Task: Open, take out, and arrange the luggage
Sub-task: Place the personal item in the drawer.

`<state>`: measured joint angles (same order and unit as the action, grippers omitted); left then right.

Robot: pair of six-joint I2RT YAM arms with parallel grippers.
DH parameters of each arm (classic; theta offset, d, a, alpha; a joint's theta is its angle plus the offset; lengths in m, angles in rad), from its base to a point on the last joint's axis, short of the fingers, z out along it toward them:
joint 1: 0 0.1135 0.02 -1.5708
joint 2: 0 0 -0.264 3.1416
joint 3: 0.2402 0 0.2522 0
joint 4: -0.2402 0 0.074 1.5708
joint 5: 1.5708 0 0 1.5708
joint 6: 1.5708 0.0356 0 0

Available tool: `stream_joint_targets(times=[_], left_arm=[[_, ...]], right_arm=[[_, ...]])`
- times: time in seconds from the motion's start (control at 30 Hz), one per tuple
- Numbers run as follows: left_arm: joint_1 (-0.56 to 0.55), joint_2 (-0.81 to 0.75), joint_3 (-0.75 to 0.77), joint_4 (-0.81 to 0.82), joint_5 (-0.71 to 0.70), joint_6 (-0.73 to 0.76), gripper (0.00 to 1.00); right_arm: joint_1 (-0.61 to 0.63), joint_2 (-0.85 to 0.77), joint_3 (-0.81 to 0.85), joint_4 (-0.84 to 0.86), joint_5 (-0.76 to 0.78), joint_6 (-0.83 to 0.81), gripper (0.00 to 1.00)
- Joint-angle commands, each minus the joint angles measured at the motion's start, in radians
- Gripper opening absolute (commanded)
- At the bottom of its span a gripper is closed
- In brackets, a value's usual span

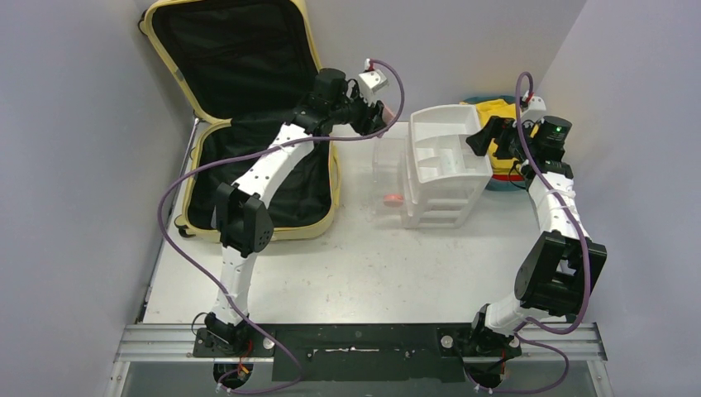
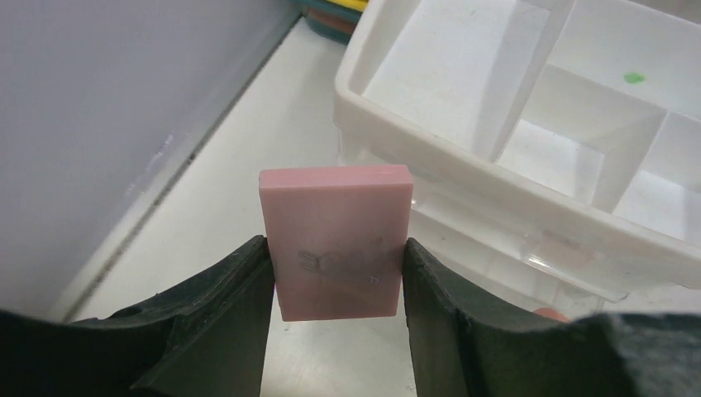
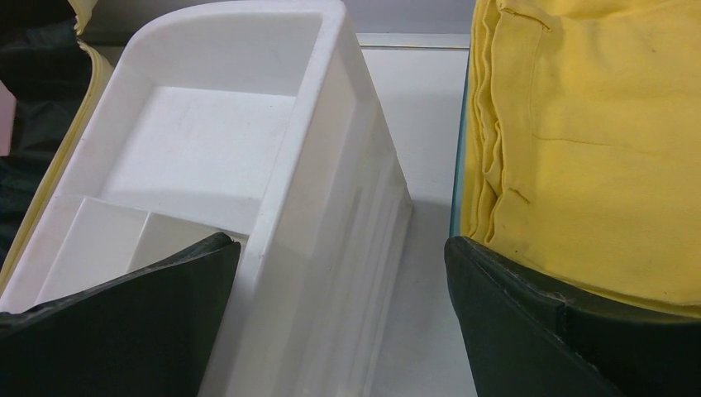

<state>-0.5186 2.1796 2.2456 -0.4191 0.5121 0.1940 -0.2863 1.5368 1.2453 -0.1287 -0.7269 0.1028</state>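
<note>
At the far left of the surface (image 1: pixel 355 265) the luggage (image 1: pixel 236 58) lies open, its lid leaning on the back wall, black lining showing; the left end effector (image 2: pixel 336 248) is clenched on a flat pink block (image 2: pixel 335 198), held near the white drawer organizer (image 2: pixel 512 124); the right end effector (image 3: pixel 339 248) hangs released, jaws wide, one finger over the organizer, the other over a folded yellow cloth (image 3: pixel 595 124) in a teal tray (image 1: pixel 503 184).

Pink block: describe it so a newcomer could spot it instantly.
Find the open yellow luggage at far left and the white drawer organizer beside it. Between them, the left fingers pinch a flat, rectangular pink block, the only thing gripped.
</note>
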Motion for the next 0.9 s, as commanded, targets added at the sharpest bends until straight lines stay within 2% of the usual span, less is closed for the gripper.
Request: stream_joint_targets(times=[0.0,0.33,0.57,0.77,0.87], left_arm=[[0.009,0.021,-0.044,0.121,0.046,-0.159,0.0],[-0.004,0.045,-0.136,0.228,0.117,-0.316,0.0],[-0.028,0.054,-0.179,0.237,0.102,-0.334,0.01],[-0.042,0.059,-0.197,0.232,0.072,-0.335,0.17],[-0.043,0.057,-0.199,0.229,0.06,-0.34,0.35]], right_arm=[[-0.027,-0.007,-0.034,-0.023,0.044,-0.049,1.0],[-0.027,-0.014,-0.037,-0.02,0.032,-0.046,1.0],[-0.027,-0.02,-0.039,-0.019,0.029,-0.047,1.0],[-0.027,-0.02,-0.037,-0.019,0.026,-0.046,1.0],[-0.028,-0.024,-0.037,-0.019,0.026,-0.046,1.0]])
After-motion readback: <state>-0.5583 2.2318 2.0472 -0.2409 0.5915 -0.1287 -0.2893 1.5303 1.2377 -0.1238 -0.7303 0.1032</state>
